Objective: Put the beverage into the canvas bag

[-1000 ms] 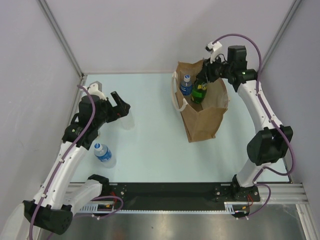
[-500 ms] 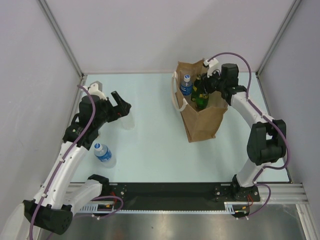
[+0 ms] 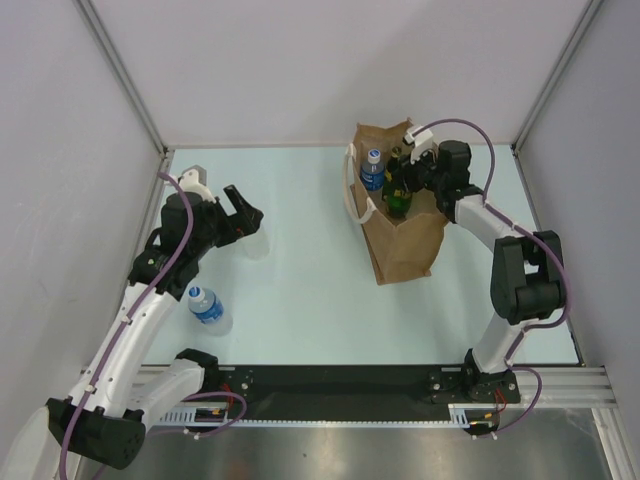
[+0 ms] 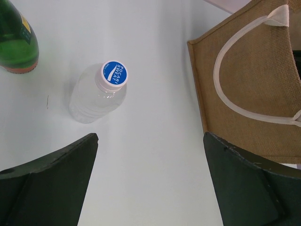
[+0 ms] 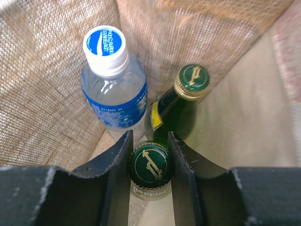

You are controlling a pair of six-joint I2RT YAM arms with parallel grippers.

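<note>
The pale bench carries everything. The left arm bends over its left side, and the right arm reaches to the far right.

The canvas bag stands upright at the far right of the bench, mouth open. The right pincer is dipped into it. From above, only a blue-capped water bottle and a patch of green show inside. The pincer covers the rest, so the green bottles cannot be told apart there.

The right wrist view settles it. The right pincer is clenched on the cap and neck of a Perrier bottle, which is inside the bag. Its body is hidden beneath the cap and the fingers. Just beyond it stand a second green bottle and the water bottle, both against the weave.

The left pincer is released, with its jaws spread wide and nothing between them. It hangs above a clear bottle that looks faint from overhead. The left wrist view shows this bottle plainly, upright with a blue cap. That view also shows a third green bottle, cut off at the corner, which I cannot find from above. The bag's white handle shows there too.

A blue-labelled bottle stands beside the left arm, and only the overhead view shows it.
</note>
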